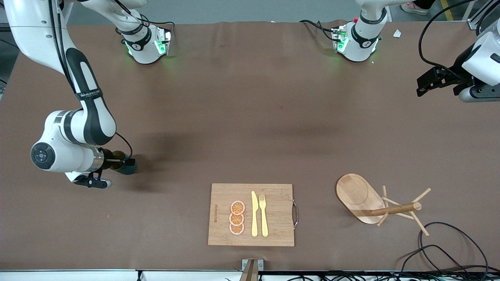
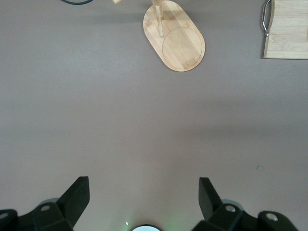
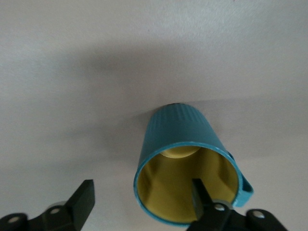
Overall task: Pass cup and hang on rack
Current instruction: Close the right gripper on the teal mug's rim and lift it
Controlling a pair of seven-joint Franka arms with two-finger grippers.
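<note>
The teal cup (image 1: 128, 167) stands upright on the table toward the right arm's end, its tan-yellow inside showing in the right wrist view (image 3: 178, 130). My right gripper (image 1: 121, 162) is open at the cup (image 3: 143, 185); one finger (image 3: 198, 190) is inside the rim and the other is outside, with the cup wall between them. The wooden rack (image 1: 357, 197) stands near the front camera toward the left arm's end, and its oval base shows in the left wrist view (image 2: 180, 45). My left gripper (image 1: 425, 84) waits open and empty (image 2: 143, 183) over that end of the table.
A bamboo cutting board (image 1: 273, 195) with orange slices (image 1: 237, 217), a yellow knife and a fork lies between cup and rack, near the front camera; its handle end shows in the left wrist view (image 2: 288, 29). Black cables (image 1: 449, 249) lie by the rack.
</note>
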